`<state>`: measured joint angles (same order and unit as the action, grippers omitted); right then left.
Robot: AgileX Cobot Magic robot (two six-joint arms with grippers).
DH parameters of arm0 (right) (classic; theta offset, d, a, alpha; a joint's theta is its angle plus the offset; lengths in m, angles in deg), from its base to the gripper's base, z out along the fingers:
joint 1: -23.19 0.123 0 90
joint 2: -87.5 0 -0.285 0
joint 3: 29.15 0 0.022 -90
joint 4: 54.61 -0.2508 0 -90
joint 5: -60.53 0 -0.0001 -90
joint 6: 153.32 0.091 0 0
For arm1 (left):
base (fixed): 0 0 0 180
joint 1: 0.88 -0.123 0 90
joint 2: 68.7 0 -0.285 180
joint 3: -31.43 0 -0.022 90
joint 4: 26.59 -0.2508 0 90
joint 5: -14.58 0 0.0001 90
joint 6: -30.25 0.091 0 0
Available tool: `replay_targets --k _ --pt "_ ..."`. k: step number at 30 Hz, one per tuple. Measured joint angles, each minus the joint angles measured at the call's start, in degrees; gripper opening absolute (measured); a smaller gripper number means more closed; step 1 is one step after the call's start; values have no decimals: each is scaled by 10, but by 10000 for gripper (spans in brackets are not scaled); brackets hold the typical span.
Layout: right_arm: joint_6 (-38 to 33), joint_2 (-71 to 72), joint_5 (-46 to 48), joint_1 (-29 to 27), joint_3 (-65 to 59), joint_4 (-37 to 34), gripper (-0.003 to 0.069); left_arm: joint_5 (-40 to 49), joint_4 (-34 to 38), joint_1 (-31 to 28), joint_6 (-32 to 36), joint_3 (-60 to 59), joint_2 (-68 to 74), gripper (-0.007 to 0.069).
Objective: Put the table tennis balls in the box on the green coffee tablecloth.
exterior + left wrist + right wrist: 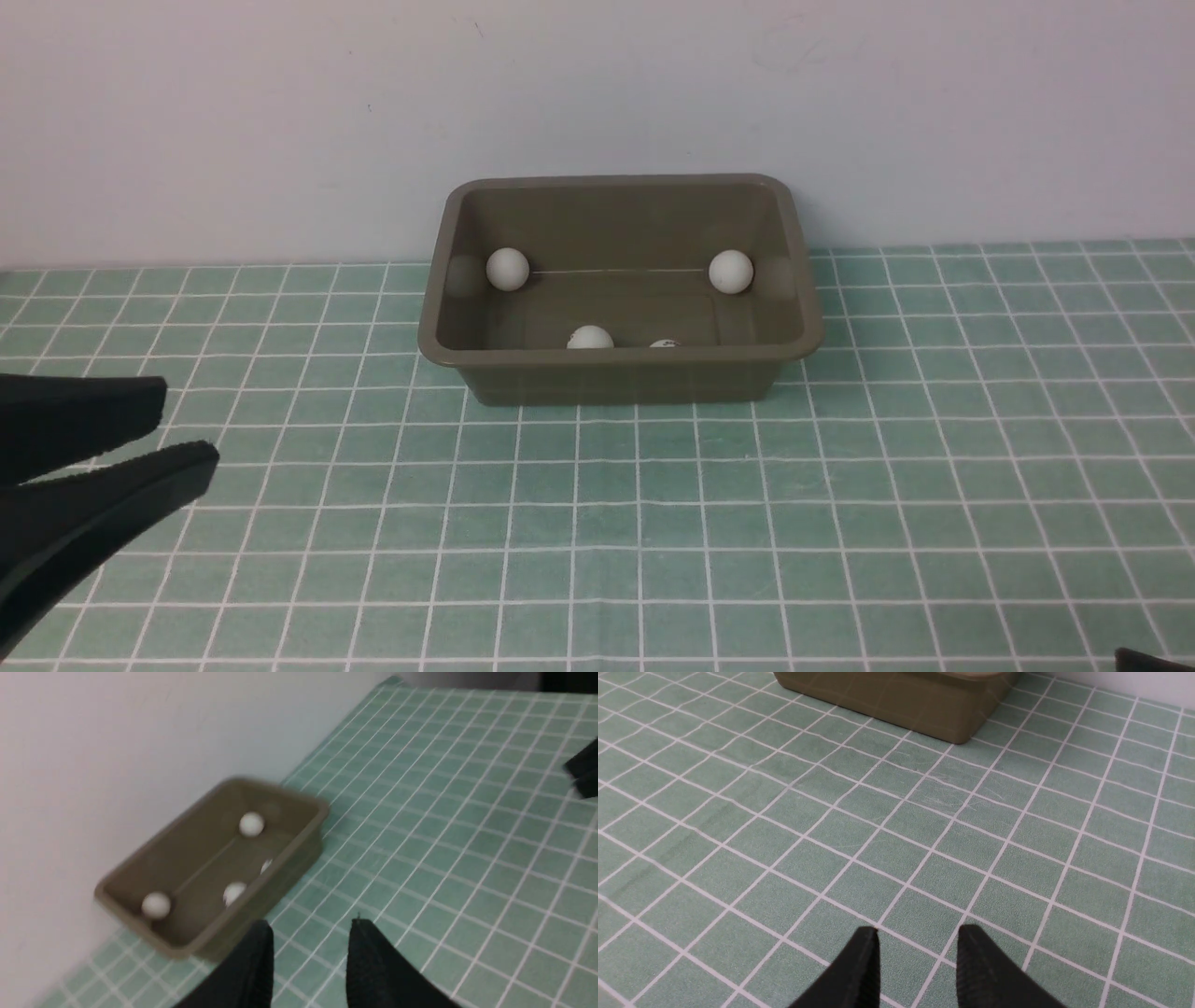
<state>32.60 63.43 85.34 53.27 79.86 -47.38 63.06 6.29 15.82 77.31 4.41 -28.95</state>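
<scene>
The olive-brown box [618, 369] stands on the green coffee tablecloth [747, 523] against the back wall. Several white table tennis balls lie inside: one at the far left [507, 269], one at the far right [730, 272], and two half hidden behind the near wall [590, 338] [664, 343]. In the left wrist view the box [299, 826] and its balls [251, 824] are blurred. My left gripper [182, 427] hovers high to the box's front left, fingers [261, 952] slightly apart and empty. In its wrist view my right gripper [918, 935] stands over bare cloth, jaws slightly apart and empty.
A plain white wall [597, 93] rises directly behind the box. In the front view only a dark tip of the right arm [1153, 661] shows at the bottom right corner. The right gripper's tips [584, 772] show at the edge of the left wrist view.
</scene>
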Motion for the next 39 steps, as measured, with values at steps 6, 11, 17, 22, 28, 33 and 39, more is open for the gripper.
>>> replay_targets --k 6,11,17,22,28,33,39 --pt "0 0 0 0 0 0 223 -150 -209 0 -258 -134 3 206" --pt "0 0 0 0 0 0 223 -256 -329 -7 -386 -256 -7 206" --pt "0 0 0 0 0 0 223 -264 -340 -77 -425 -340 -59 206" --pt "0 0 0 0 0 0 223 -265 -311 -150 -427 -388 -115 206" --pt "0 0 0 0 0 0 223 -266 -304 -176 -423 -447 -196 206" --pt "0 0 0 0 0 0 223 -267 -303 -176 -423 -494 -253 206" --pt "0 0 0 0 0 0 223 -266 -302 -177 -429 -516 -300 206"
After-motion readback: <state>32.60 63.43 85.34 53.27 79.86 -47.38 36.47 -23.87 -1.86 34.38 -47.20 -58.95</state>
